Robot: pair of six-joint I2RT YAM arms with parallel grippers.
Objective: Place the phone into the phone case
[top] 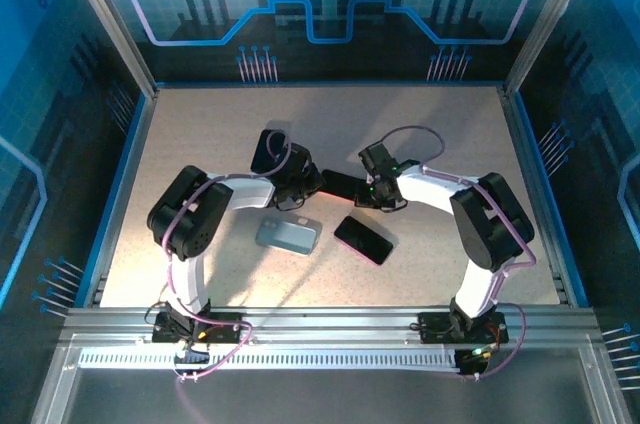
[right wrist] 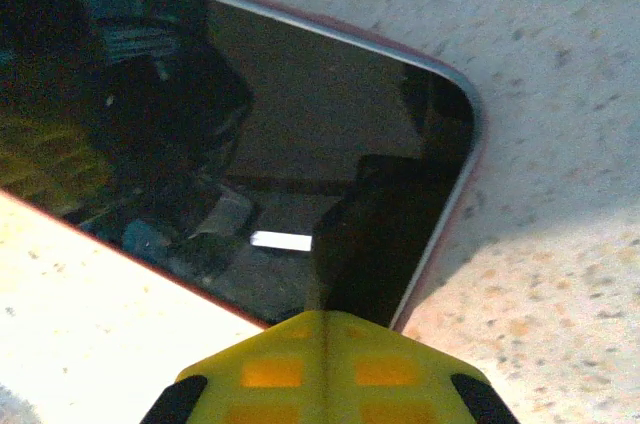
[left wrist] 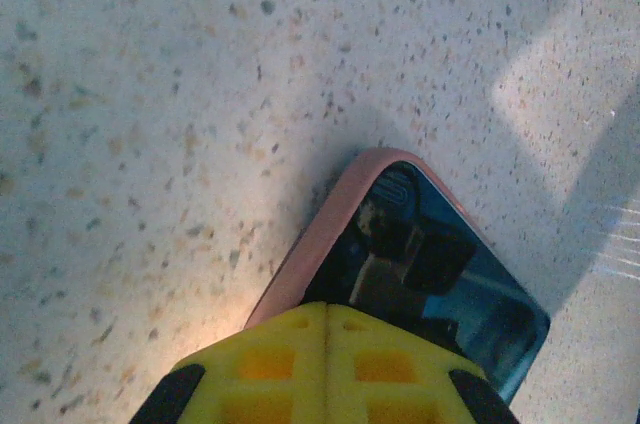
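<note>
Closest to us, the two arms stand bolted at the near edge of the worktop (top: pixel 200 134). A little farther in, we see a blue-grey phone case (top: pixel 288 234) lying flat with nothing in it. Just to its right lies a dark phone (top: pixel 363 239), turned at a slant and not touching the case. Past these two, the arms bend in toward each other. Between them lies a second phone (top: pixel 338 182) with a dark screen and a pink rim, flat with its screen up. The left hand (top: pixel 312 182) points at it from the left and the right hand (top: pixel 358 187) from the right. In the left wrist view, the yellow fingers (left wrist: pixel 270 364) of the left hand are pressed together and cover the near end of this phone (left wrist: pixel 440 264). In the right wrist view, the right hand's fingers (right wrist: pixel 270 369) are pressed together too, right at the rim of the phone (right wrist: pixel 250 144). Neither hand pinches anything. We cannot tell if the fingertips touch the phone. At the very back stands a blue wall (top: pixel 320 4).
</note>
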